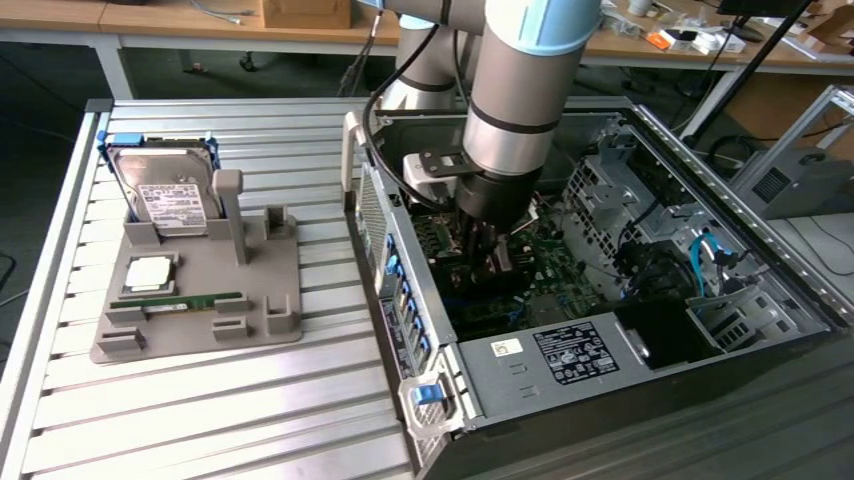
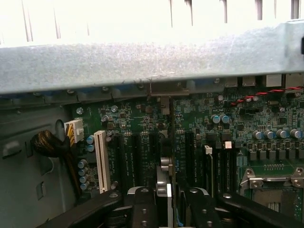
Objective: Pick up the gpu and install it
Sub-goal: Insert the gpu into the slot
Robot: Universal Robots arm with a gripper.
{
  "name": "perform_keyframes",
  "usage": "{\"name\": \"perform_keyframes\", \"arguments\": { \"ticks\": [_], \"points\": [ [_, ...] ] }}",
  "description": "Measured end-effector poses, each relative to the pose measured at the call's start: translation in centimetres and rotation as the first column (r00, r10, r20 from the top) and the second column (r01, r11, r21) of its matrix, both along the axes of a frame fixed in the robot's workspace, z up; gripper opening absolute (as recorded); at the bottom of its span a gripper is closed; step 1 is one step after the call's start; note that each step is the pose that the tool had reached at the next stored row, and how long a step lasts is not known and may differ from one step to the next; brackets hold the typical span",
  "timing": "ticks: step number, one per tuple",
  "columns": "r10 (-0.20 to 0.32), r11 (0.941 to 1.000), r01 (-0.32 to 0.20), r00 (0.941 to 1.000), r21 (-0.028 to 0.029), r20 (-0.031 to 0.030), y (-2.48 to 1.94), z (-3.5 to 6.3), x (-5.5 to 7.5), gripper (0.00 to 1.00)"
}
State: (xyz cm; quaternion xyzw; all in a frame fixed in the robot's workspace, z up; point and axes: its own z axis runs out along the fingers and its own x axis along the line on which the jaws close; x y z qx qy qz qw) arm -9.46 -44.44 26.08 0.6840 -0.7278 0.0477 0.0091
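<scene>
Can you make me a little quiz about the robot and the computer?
1. True or false: the pincer is down inside the computer case.
2. What is the pincer gripping? A) a screwdriver B) the gpu C) a cable
3. Fill in: the ___ stands upright on the grey holder.
Key: 1 true; 2 B; 3 hard drive.

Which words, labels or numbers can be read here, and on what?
None can be read.
Hard drive label: too small.
Power supply label: too small.
White sticker beside it: blurred.
Motherboard slot markings: blurred.
gpu in the claw: no print visible.
</scene>
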Motion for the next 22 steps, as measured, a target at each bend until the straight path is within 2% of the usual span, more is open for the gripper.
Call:
{"name": "perform_keyframes", "arguments": {
  "ticks": [4, 9, 13, 17, 22],
  "points": [
    [0.0, 1.0, 0.0, 1.0, 0.0001, -0.002, 0.01, 0.03, 0.23, 0.27],
    [0.0, 1.0, 0.0, 0.9999, 0.0002, -0.0134, 0.0, 0.04, 0.88, 0.27],
    [0.0, 1.0, 0.0, 0.9999, -0.0019, -0.0137, 0.08, 0.04, 0.83, 0.27],
    [0.0, 1.0, 0.0, 0.9999, -0.0034, -0.0137, 0.77, 0.04, 0.78, 0.27],
    [0.0, 1.0, 0.0, 0.9999, -0.0032, -0.0136, 0.76, 0.03, 0.74, 0.27]
  ]
}}
